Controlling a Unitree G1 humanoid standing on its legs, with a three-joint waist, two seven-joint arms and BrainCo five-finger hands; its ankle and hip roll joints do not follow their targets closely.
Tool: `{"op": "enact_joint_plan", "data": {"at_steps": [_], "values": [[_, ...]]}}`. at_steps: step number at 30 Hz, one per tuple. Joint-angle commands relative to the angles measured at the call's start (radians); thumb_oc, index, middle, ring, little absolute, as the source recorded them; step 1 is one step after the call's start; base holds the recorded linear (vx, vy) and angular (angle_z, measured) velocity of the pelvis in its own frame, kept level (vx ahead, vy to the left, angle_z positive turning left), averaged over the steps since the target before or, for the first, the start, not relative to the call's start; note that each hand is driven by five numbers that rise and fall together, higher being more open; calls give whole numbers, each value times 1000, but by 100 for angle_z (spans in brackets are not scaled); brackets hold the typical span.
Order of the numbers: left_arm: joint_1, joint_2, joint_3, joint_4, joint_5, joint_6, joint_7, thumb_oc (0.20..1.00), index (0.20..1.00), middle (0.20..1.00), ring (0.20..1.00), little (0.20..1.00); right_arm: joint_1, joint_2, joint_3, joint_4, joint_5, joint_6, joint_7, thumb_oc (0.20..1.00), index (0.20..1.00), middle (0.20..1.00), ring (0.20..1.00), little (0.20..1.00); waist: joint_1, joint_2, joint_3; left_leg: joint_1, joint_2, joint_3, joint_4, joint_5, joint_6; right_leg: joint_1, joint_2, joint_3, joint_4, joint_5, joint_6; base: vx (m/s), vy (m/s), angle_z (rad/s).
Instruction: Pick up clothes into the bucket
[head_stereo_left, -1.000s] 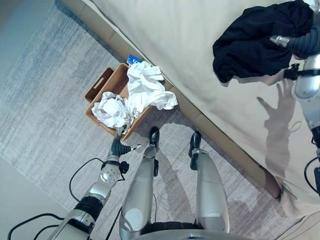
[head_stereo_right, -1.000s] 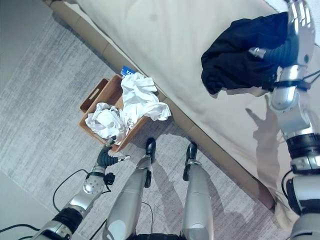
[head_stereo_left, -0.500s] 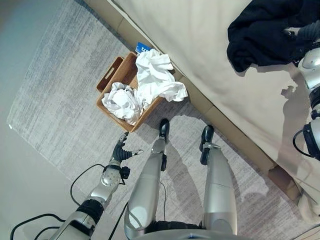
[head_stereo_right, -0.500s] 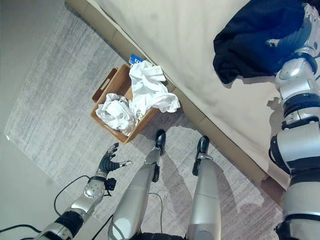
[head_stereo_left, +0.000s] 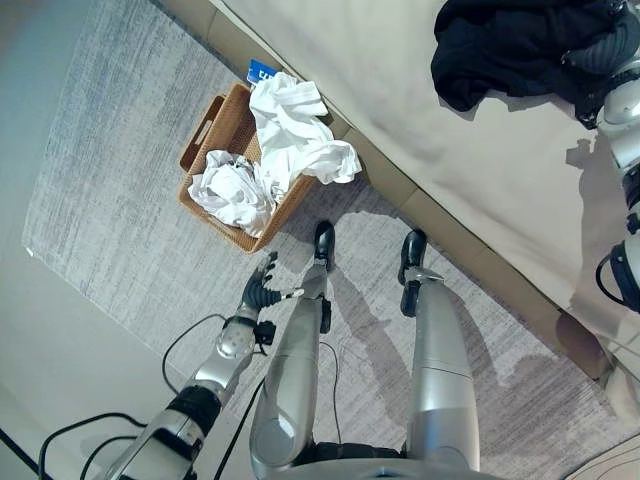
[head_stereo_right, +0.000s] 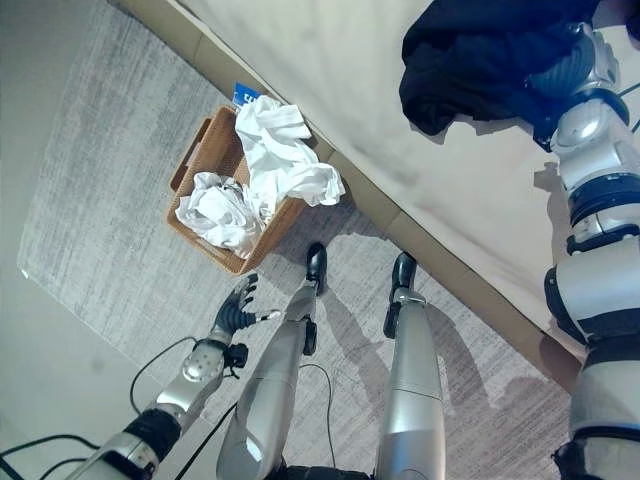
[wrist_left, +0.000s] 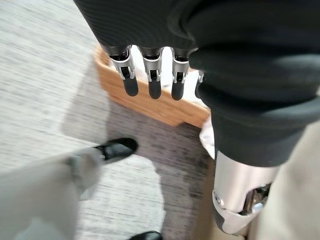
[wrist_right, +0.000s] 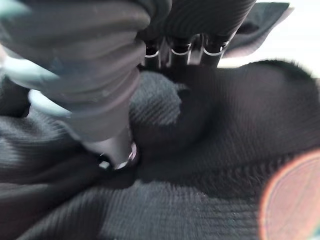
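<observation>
The right hand (head_stereo_right: 565, 70) sits in the upper right of the right eye view, its fingers (wrist_right: 185, 52) sunk into a black garment (head_stereo_left: 510, 45) and its thumb pressed into the cloth from the other side, still closing on the fabric. The garment is a dark, soft, finely ribbed knit, bunched into a lumpy heap whose long axis runs roughly across the frame, from the hand toward the upper middle, with a drooping lobe at its lower left end. It lies on the wide, smooth cream surface of a bed (head_stereo_left: 400, 90) that fills the upper right of the frame and has a tan padded edge running diagonally down to the right. The left hand (head_stereo_left: 262, 293) shows at lower centre-left over a grey, streaky woven rug (head_stereo_left: 110, 190), fingers (wrist_left: 150, 82) straight and relaxed, thumb apart, holding nothing. Just past those fingers stands a rectangular brown wicker basket (head_stereo_left: 215, 125) with a slotted handle, its long axis slanting from lower left to upper right, one end against the bed's edge. Crumpled white clothes (head_stereo_left: 290, 140) fill it, one wad inside and another spilling over its rim toward the bed
</observation>
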Motion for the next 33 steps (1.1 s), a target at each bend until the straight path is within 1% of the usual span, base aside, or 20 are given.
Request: {"op": "enact_joint_plan", "data": {"at_steps": [1, 3, 5, 8, 10, 12, 13, 16, 17, 18, 21, 24, 25, 26, 27, 28, 30, 31, 33], "values": [[8, 10, 28, -3, -34, -35, 30, 1000, 1000, 1000, 1000, 1000, -43, 5, 87, -91, 52, -65, -19, 200, 200, 200, 200, 200, -17, -25, -11, 1, -4, 0, 78, -76, 15, 67, 18, 13, -117, 52, 67, -33, -12, -3], [4, 14, 39, -1, -38, -44, 45, 1000, 1000, 1000, 1000, 1000, -69, 7, 108, -148, 51, -82, -49, 200, 200, 200, 200, 200, -20, -42, -11, 8, -1, -3, 78, -77, 14, 79, 25, 12, -134, 64, 69, -27, -1, -5], [-2, 16, 35, 1, -15, -52, 64, 1000, 1000, 1000, 1000, 1000, -96, -11, 151, -228, 1, -92, -74, 200, 200, 200, 200, 200, -24, -62, -11, 15, 2, -9, 78, -78, 14, 98, 35, 13, -160, 73, 68, -30, -18, -11], [-17, 21, 13, -37, 4, -61, 77, 1000, 1000, 1000, 1000, 1000, -112, -34, 155, -315, 5, -111, -117, 200, 200, 200, 200, 200, -28, -75, -11, 42, 4, -19, 75, -81, 15, 137, 36, 7, -184, 83, 69, -34, -17, -8], [-21, 21, 24, -71, -6, -71, 95, 1000, 1000, 1000, 1000, 1000, -119, -41, 141, -374, 10, -118, -146, 200, 200, 200, 200, 200, -30, -87, -11, 73, 6, -22, 70, -84, 16, 175, 40, 3, -205, 91, 71, 0, 0, 0], [-39, 21, 37, -123, -16, -79, 107, 1000, 1000, 1000, 1000, 1000, -129, -48, 153, -451, -5, -120, -143, 200, 200, 200, 200, 200, -30, -112, -11, 125, 11, -22, 66, -91, 18, 234, 48, 5, -231, 99, 73, -5, 8, -2], [-39, 21, 37, -124, -16, -79, 107, 1000, 1000, 1000, 1000, 1000, -128, -47, 153, -451, -6, -120, -143, 200, 200, 200, 200, 200, -30, -112, -11, 126, 11, -22, 65, -91, 18, 235, 48, 5, -232, 99, 73, -6, 2, -6], [-94, 44, 18, -188, 27, -82, 119, 1000, 1000, 1000, 1000, 1000, -112, -60, 149, -525, -3, -127, -139, 200, 200, 200, 200, 200, -35, -127, -11, 189, 7, -26, 77, -107, 21, 322, 44, 2, -249, 94, 73, 17, 3, -9], [-94, 44, 18, -188, 27, -82, 119, 1000, 1000, 1000, 1000, 1000, -112, -60, 149, -525, -3, -127, -139, 200, 200, 200, 200, 200, -35, -127, -11, 189, 7, -26, 77, -107, 21, 322, 45, 2, -249, 94, 73, 31, 26, 3], [-138, 69, 9, -229, 60, -81, 121, 1000, 1000, 1000, 1000, 1000, -105, -69, 147, -590, 2, -134, -125, 200, 200, 200, 200, 200, -41, -133, -11, 229, 4, -27, 86, -120, 21, 371, 39, -1, -254, 92, 74, 36, 42, 3], [-221, 109, -7, -315, 91, -84, 113, 1000, 1000, 1000, 1000, 1000, -62, -77, 120, -698, 37, -150, -86, 200, 200, 200, 200, 200, -49, -140, -12, 305, 0, -22, 88, -133, 22, 461, 32, -4, -276, 98, 77, 45, 51, 3], [-292, 132, -14, -377, 144, -84, 121, 1000, 1000, 1000, 1000, 1000, -5, -92, 95, -812, 89, -168, -31, 200, 200, 200, 200, 200, -61, -146, -47, 359, -6, -16, 91, -155, 22, 524, 25, -5, -295, 94, 81, 84, 41, 2], [-328, 137, -20, -392, 161, -79, 122, 1000, 1000, 1000, 1000, 1000, 20, -99, 91, -847, 98, -171, -10, 200, 200, 200, 200, 200, -66, -149, -65, 379, -9, -13, 91, -160, 22, 549, 22, -7, -313, 102, 84, 110, 36, 3], [-343, 137, -23, -393, 169, -78, 116, 1000, 1000, 1000, 1000, 1000, 37, -102, 85, -863, 105, -170, 5, 200, 200, 200, 200, 200, -67, -150, -79, 399, -8, -10, 98, -174, 23, 573, 21, -7, -315, 97, 85, 171, 64, 1], [-381, 135, -28, -412, 175, -73, 106, 1000, 1000, 1000, 1000, 1000, 75, -98, 77, -901, 107, -168, 36, 200, 200, 200, 200, 200, -71, -155, -109, 439, -10, -2, 102, -192, 25, 621, 21, -5, -336, 100, 89, 131, 48, 0], [-382, 136, -29, -412, 175, -73, 106, 1000, 1000, 1000, 1000, 1000, 76, -99, 75, -902, 106, -167, 36, 200, 200, 200, 200, 200, -71, -156, -110, 438, -10, -2, 98, -186, 26, 621, 21, -6, -341, 106, 89, 131, 60, 1], [-425, 113, -48, -392, 183, -67, 95, 1000, 1000, 1000, 1000, 1000, 110, -82, 68, -935, 129, -170, 71, 200, 200, 200, 200, 200, -80, -162, -143, 484, -11, 8, 99, -205, 27, 674, 24, 1, -363, 103, 93, 115, 54, -3], [-434, 112, -51, -391, 190, -63, 91, 1000, 1000, 1000, 1000, 1000, 128, -83, 66, -954, 142, -169, 89, 200, 200, 200, 200, 200, -81, -164, -162, 497, -12, 11, 92, -203, 28, 692, 23, 2, -377, 108, 94, 135, 64, -7], [-468, 83, -72, -369, 198, -49, 79, 1000, 1000, 1000, 1000, 1000, 149, -68, 68, -982, 179, -168, 130, 200, 200, 200, 200, 200, -91, -167, -197, 532, -12, 18, 82, -210, 29, 727, 23, 2, -393, 105, 96, 128, 43, -6]]}}
